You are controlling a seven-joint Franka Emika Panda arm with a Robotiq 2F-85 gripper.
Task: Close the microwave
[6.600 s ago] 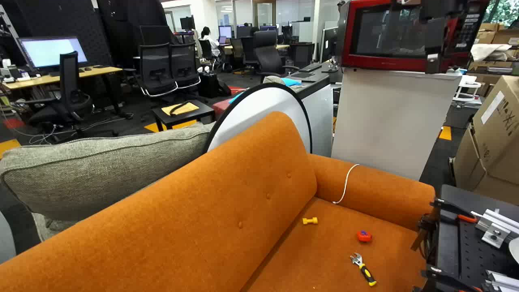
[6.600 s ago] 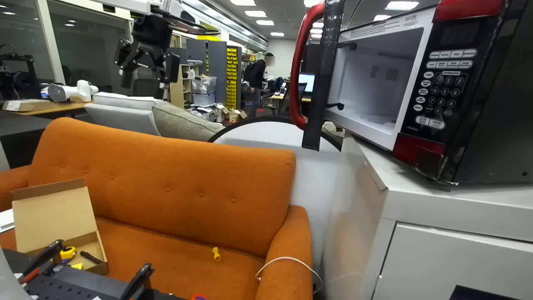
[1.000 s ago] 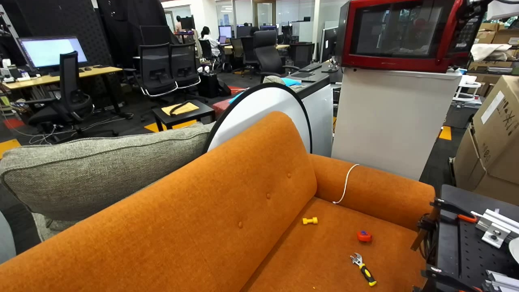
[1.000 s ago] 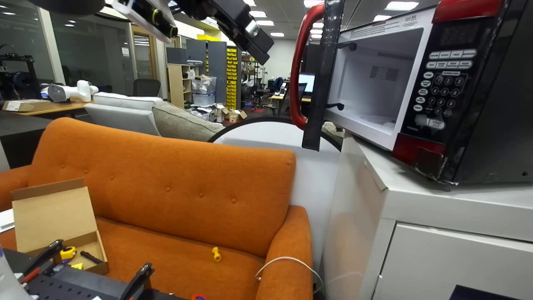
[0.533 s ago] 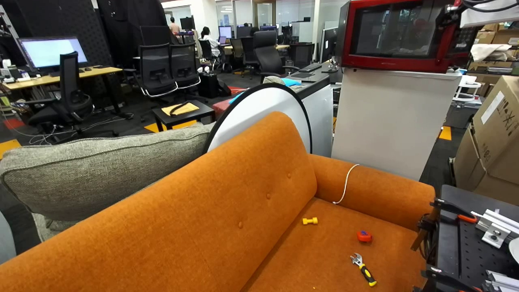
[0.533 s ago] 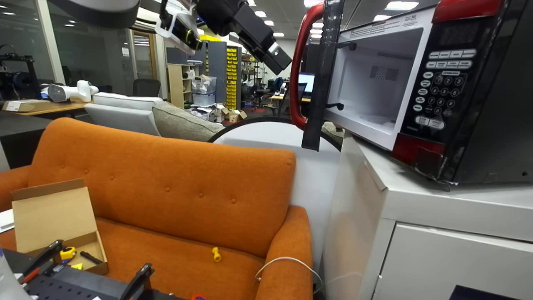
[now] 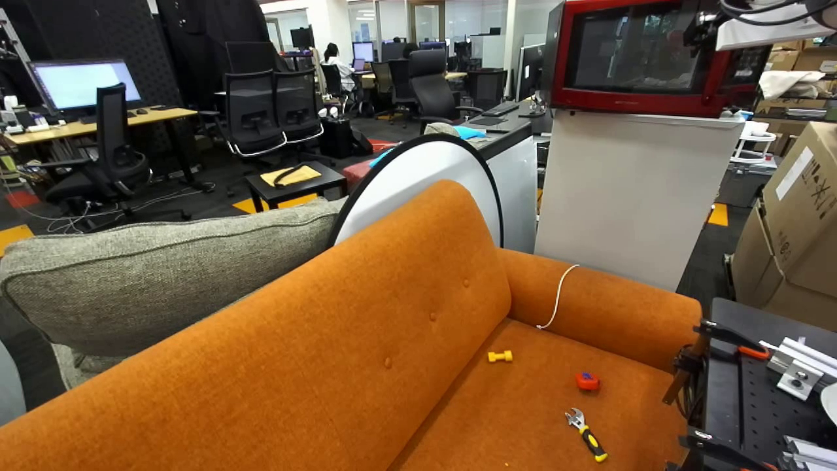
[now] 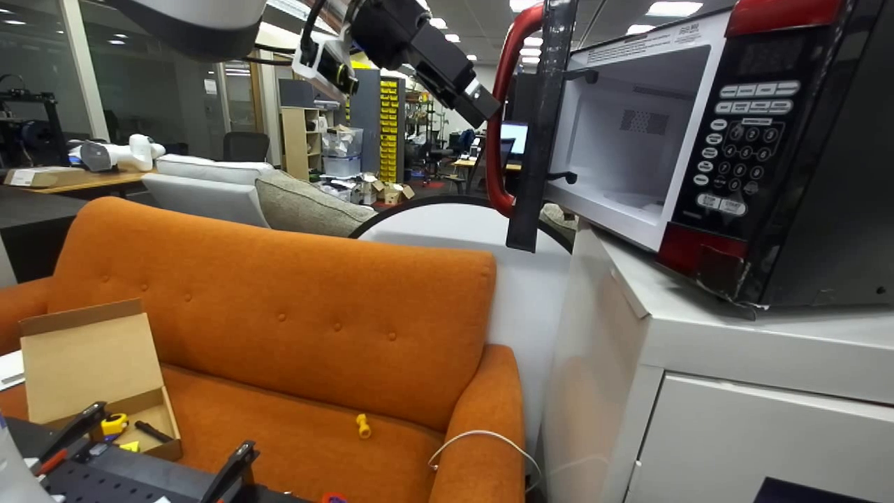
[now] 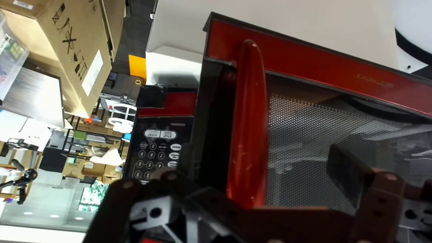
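Observation:
The red microwave (image 7: 631, 101) stands on a white cabinet in both exterior views. Its door (image 8: 545, 140) is swung wide open, and the white interior (image 8: 628, 133) shows in an exterior view. The red handle (image 8: 497, 161) is on the door's outer face; it runs lengthwise in the wrist view (image 9: 249, 118). My gripper (image 9: 266, 168) is open, with the handle lying between its spread fingers in that view. In an exterior view a fingertip (image 8: 478, 103) overlaps the handle's upper part; I cannot tell whether it touches. The control strip (image 9: 152, 152) is beyond the door's edge.
The white cabinet (image 8: 754, 349) is under the microwave. An orange sofa (image 8: 314, 293) and a round white panel (image 7: 444, 163) with a black rim are beside it. A black rack (image 7: 752, 379) with clamps is near the front. Cardboard boxes (image 7: 798, 229) stand to the side.
Over the last second my gripper has moved in to the door handle. Several seconds ago it hung pointing down, farther from the door. The door has not moved.

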